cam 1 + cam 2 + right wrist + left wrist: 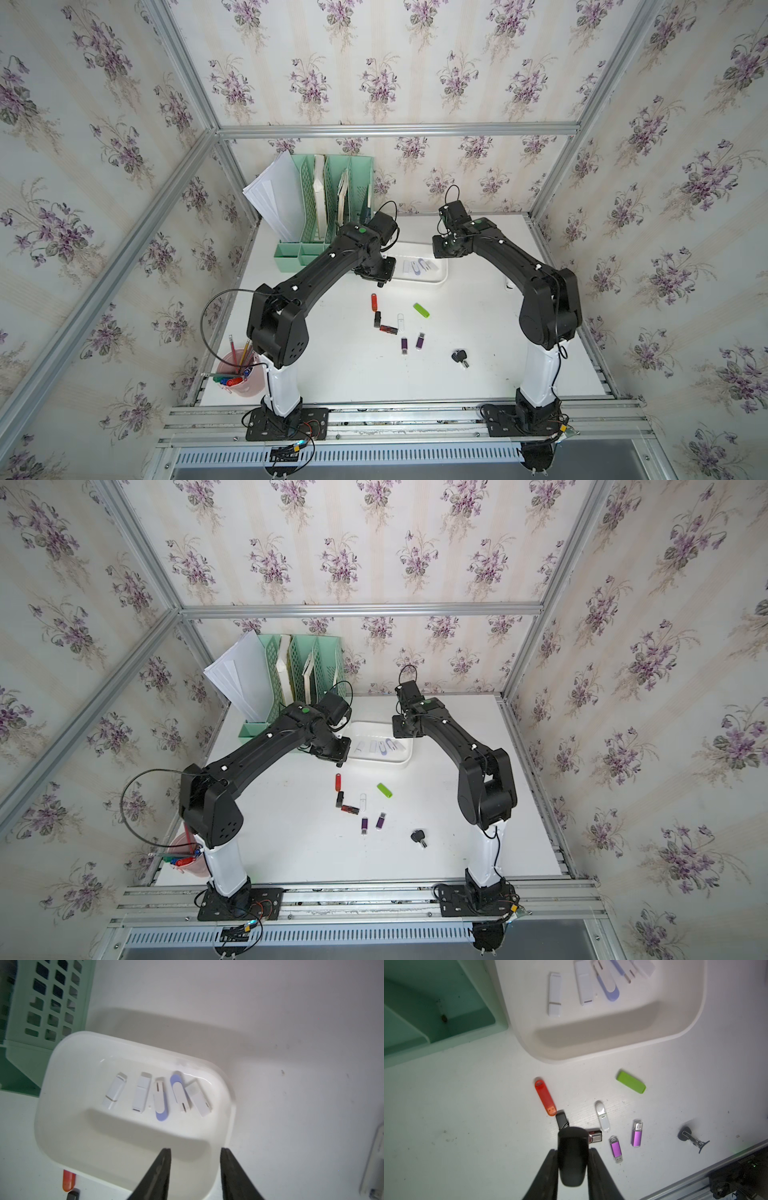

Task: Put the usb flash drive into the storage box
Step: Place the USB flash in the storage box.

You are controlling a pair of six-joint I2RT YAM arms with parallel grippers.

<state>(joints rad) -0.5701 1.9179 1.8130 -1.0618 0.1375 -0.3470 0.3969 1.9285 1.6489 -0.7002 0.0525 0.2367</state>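
Top views, both, starting from the left edge: pink pen cup [243, 376] on the near corner of the table [340, 374], mint-green file organizer [328, 199] at the back.

Next, the left gripper [572, 1150], clamped on a black usb flash drive [572, 1167] and pinching it across its width. The drive's long axis runs in line with the fingers, one end poking past the fingertips and down toward the table. It hangs in the air just off the near left corner of the storage box [62, 1084] (outside the rim, not over it).

Below it, loose on the table:
- red drive [545, 1097], connector end touching a second black drive [562, 1120]
- red-and-silver swivel drive [595, 1136], partly hidden by the held one
- white drive [602, 1115]
- two purple drives [637, 1133]
- green drive [630, 1082], lying aslant
- black key [689, 1136], farther right

Inside the box, five pale drives [143, 1093] lie side by side, long axes roughly parallel (two have lavender swivel covers).

Right gripper [195, 1149] is over the box, jaws apart, nothing between them.
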